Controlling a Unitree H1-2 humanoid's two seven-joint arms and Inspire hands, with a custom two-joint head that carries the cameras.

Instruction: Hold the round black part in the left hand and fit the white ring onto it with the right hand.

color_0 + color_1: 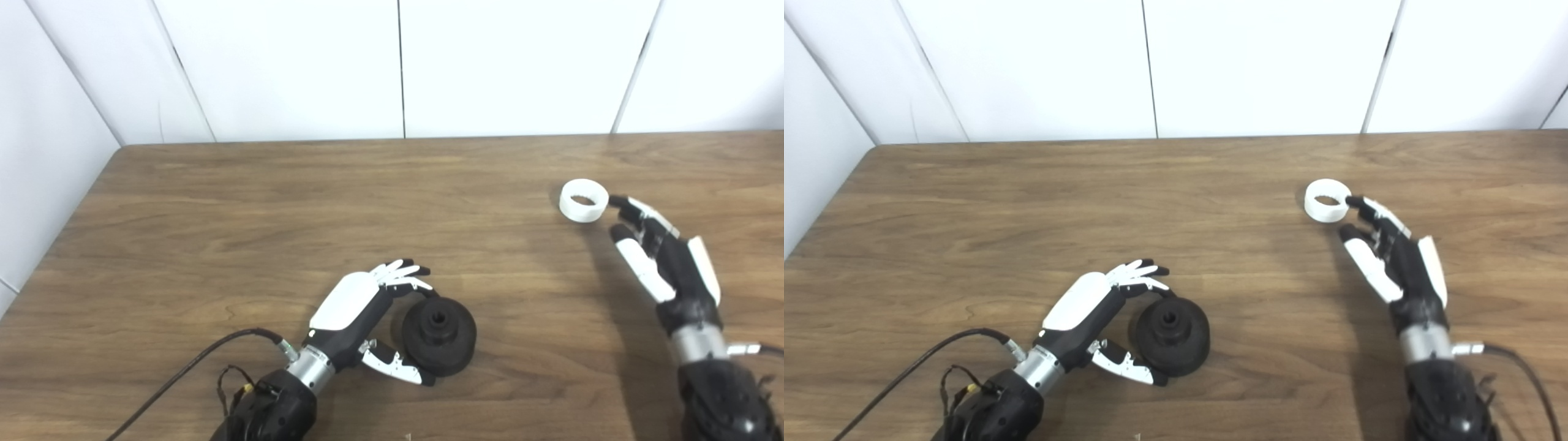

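Just beyond right hand point(664, 257): white ring point(584, 200).

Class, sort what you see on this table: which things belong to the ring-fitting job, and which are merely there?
Belongs to the job:
- round black part, on the table, left hand curled around it
- white ring, on the table, right hand open at its side

Merely there:
- wooden table
- black cable from the left arm
- white wall panels

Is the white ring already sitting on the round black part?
No, the white ring lies on the table by the right hand, far from the round black part at the left hand.
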